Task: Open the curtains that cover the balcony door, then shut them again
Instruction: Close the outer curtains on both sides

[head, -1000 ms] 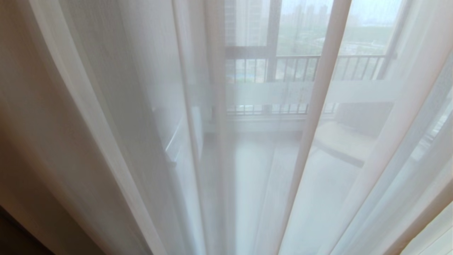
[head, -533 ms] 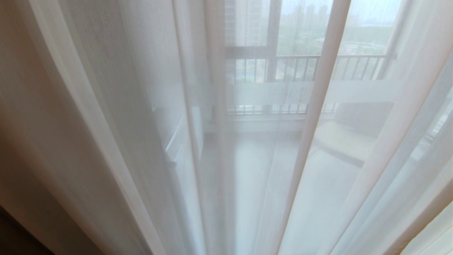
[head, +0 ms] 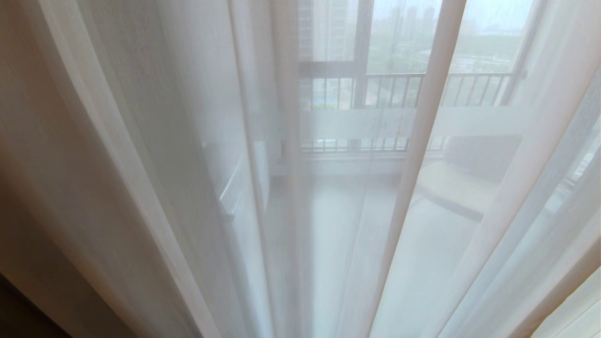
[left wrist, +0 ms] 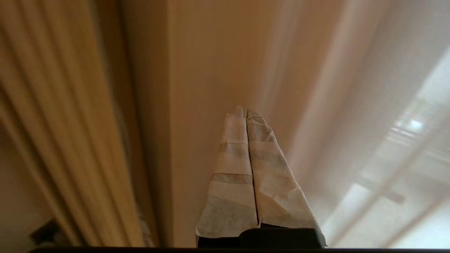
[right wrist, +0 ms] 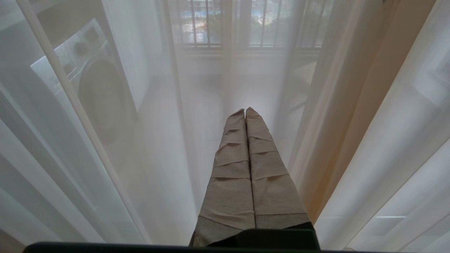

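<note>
White see-through sheer curtains (head: pixel 197 155) hang shut across the whole head view, and neither gripper shows there. Through them I make out the balcony door (head: pixel 366 123) by its frosted white stripe. My left gripper (left wrist: pixel 245 113) is shut and empty, its taped fingertips pressed together. It points at a flat beige surface, with the thick beige drape (left wrist: pixel 52 123) to one side and the sheer (left wrist: pixel 355 105) to the other. My right gripper (right wrist: pixel 245 110) is also shut and empty, and it points into the sheer folds (right wrist: pixel 168 147) without touching them.
Behind the sheers a barred railing (head: pixel 450 89) and its window stand at the far side of the balcony. A washing machine (right wrist: pixel 95 88) shows through the fabric. A low bench-like shape (head: pixel 455 188) sits on the balcony floor. A dark strip (head: pixel 19 314) fills the lower left corner.
</note>
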